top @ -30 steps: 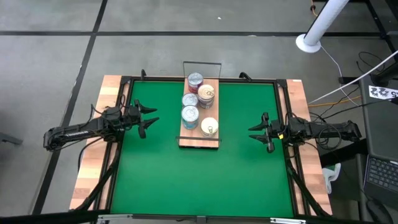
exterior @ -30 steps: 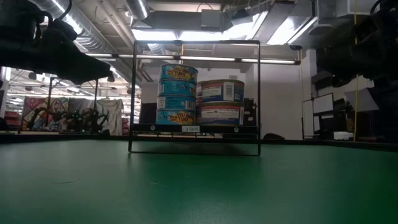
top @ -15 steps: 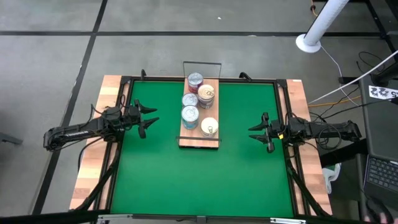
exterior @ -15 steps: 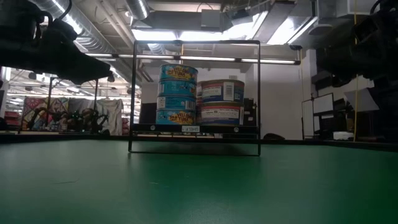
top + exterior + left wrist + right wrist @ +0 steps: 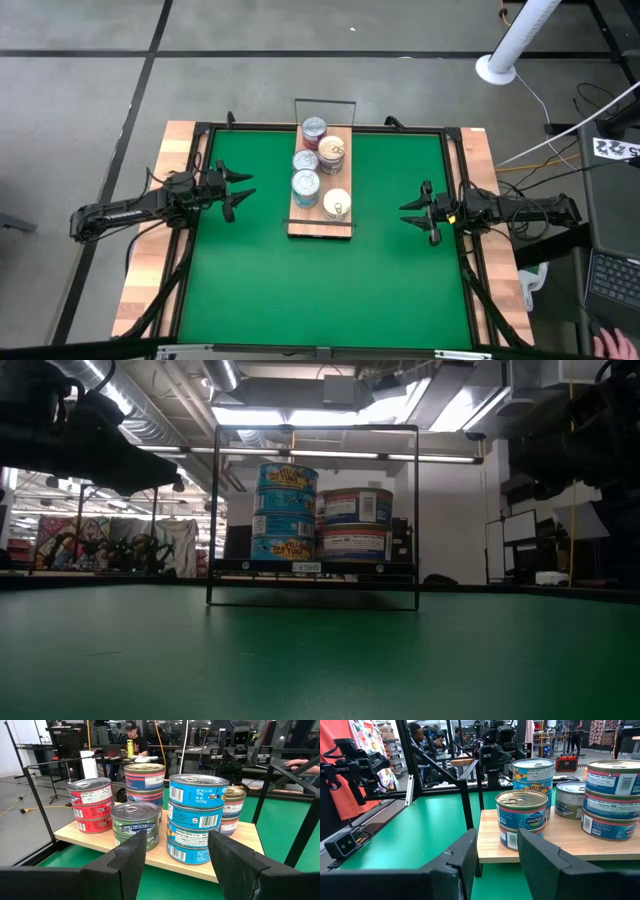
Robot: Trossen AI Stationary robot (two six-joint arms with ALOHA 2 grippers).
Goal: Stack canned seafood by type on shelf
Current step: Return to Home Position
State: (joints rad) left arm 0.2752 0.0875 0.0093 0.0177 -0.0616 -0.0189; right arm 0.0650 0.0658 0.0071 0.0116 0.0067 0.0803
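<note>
Left hand [image 5: 240,194] hovers at the left edge of the green mat [image 5: 300,290], fingers apart, empty, well apart from the shelf [image 5: 308,224]. The shelf sits mid-counter between both hands, its long axis crosswise to the line between them. Canned seafood [image 5: 306,185] stands upright on it in five stacks. Right hand [image 5: 413,216] hovers at the mat's right edge, fingers apart, empty.

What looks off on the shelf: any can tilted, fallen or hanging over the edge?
Nothing stands out. All cans stand upright in stacks on the shelf, none on the mat. Left gripper and right gripper hover open at the mat's sides.
</note>
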